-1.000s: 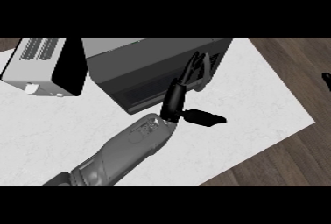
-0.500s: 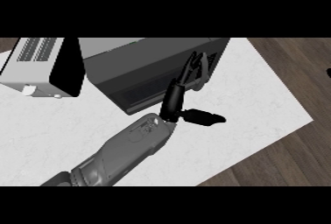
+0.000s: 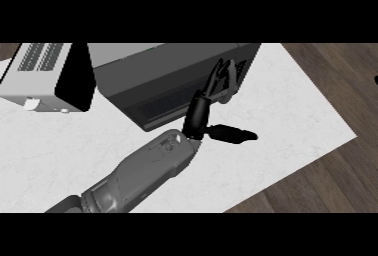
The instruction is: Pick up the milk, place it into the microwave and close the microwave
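Your left hand (image 3: 209,107), fingers straight and holding nothing, rests against the microwave (image 3: 177,75) at twelve o'clock; milk unseen, presumably inside. Push off-centre and the door (image 3: 74,77) may stay ajar.

White marbled bench (image 3: 66,150) fills most of the view, its edge running diagonally at right w/ dark wood floor (image 3: 325,185) beyond. Far side: dark grey microwave (image 3: 170,75) sits on it, door (image 3: 76,77) shut or nearly shut across its front. Far-left corner: a white appliance (image 3: 33,75) w/ vent slots, just beside the microwave.
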